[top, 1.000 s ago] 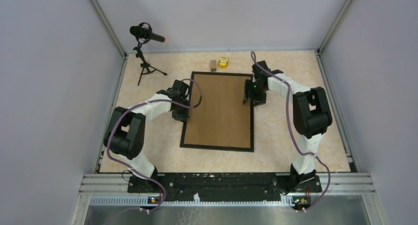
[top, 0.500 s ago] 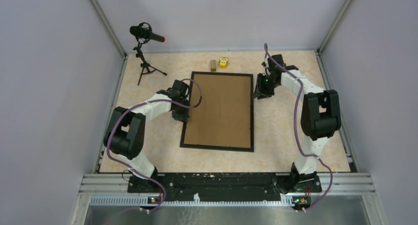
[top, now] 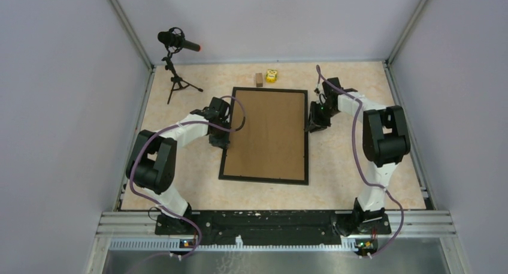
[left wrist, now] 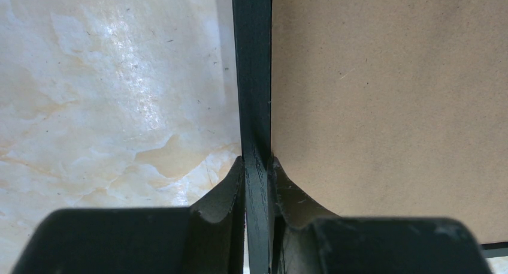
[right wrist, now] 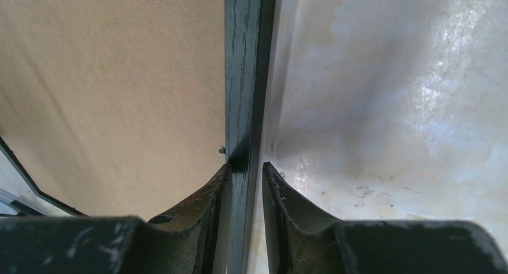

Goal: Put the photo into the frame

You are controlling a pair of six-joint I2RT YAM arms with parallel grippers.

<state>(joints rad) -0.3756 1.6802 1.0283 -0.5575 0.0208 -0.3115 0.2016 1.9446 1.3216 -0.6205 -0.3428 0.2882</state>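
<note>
Frame: flat on table, back up, brown backing board filling its opening. Photo: not visible anywhere; whether under board, cannot tell.

Left gripper: on frame's left rail, fingers nipped tight on it.

Right gripper: astride frame's right rail, fingers drawn near. Inner one touching, outer contact unclear, so firm hold not confirmable.

Step, by judgement: two-sided hold on frame, likely for lift or turn-over. Next calls for equal clamp, level matched motion, board kept from slipping.

Frame's front face hidden.
</note>
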